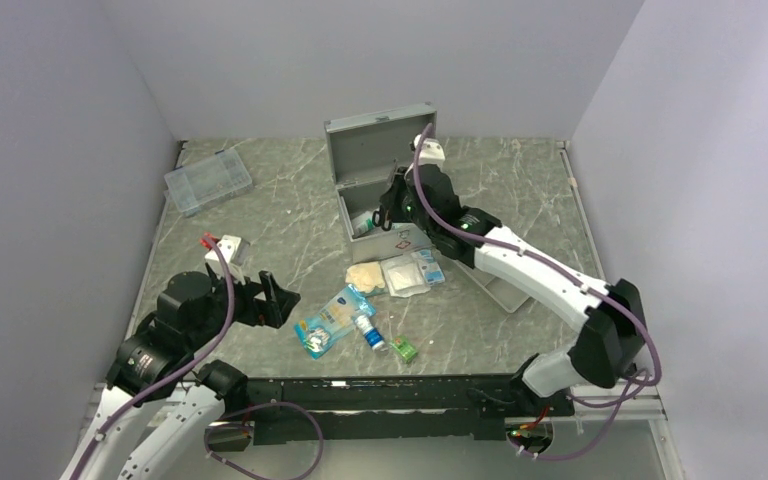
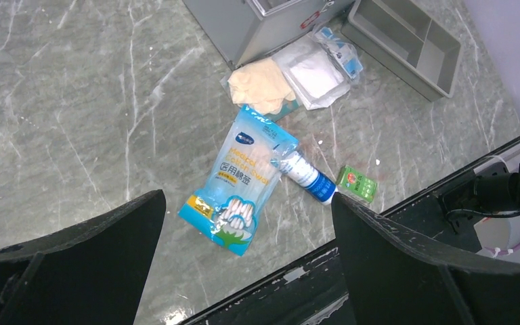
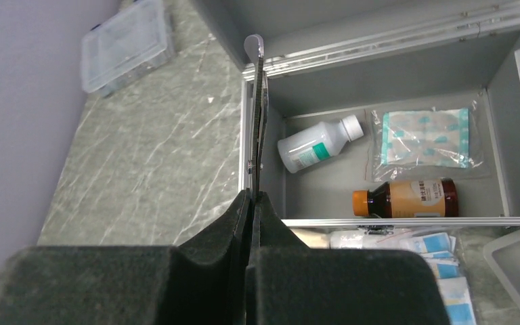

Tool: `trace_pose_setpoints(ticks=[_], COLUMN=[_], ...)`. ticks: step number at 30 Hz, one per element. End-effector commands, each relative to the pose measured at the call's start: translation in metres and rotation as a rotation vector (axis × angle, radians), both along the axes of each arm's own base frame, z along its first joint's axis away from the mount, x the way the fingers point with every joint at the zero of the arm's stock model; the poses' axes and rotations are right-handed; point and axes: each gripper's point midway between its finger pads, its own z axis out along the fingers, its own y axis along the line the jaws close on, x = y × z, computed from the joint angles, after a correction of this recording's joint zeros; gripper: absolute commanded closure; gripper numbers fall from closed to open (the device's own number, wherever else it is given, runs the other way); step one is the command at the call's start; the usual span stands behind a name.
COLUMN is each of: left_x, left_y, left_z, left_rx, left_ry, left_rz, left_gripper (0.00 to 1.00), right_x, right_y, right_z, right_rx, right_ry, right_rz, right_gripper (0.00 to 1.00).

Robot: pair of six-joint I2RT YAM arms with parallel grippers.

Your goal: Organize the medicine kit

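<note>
Now, our right claw (image 3: 252, 201) pinched shut on a thin metal tool (image 3: 258, 101) over the open kit (image 1: 375, 150) at the counter's (image 1: 260, 230) back, we should lower it flat beside the bottles (image 3: 318, 142) before releasing, left claw (image 2: 247, 203) gaping above the swabs (image 2: 244, 172).

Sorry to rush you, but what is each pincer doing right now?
Left pincer: open, holding nothing.
Right pincer: shut on a thin metal tool, possibly scissors, over the open medicine kit.
</note>
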Motion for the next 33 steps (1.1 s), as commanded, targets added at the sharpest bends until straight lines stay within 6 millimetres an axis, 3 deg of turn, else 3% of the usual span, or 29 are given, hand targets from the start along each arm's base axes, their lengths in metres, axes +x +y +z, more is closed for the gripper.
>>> trace_pose_setpoints(ticks=[1, 8, 20, 27, 33], left_x=[-0.001, -0.003, -0.006, -0.009, -0.009], left_y=[-0.007, -0.009, -0.009, -0.01, -0.011], left_z=[0.013, 0.015, 0.018, 0.021, 0.02], left_rx=[-0.029, -0.04, -0.052, -0.062, -0.061], left_ry=[-0.067, -0.082, -0.101, -0.118, -0.115], left_rz=[-0.048, -0.065, -0.075, -0.087, -0.092], left_gripper=[0.01, 0.01, 0.01, 0.01, 0.01], right_x=[0.029, 0.058, 0.095, 0.11, 0.117], right_y=[0.004, -0.004, 0.011, 0.022, 0.023], right_z=[0.011, -0.032, -0.099, -0.127, -0.137], right_rx=[0.122, 0.261, 0.414, 0.535, 0.583], right_ry=[-0.01, 0.103, 0.295, 0.374, 0.422], right_rz=[-0.118, -0.287, -0.426, -0.456, -0.465], right_gripper=[1.0, 1.0, 1.0, 1.0, 1.0])
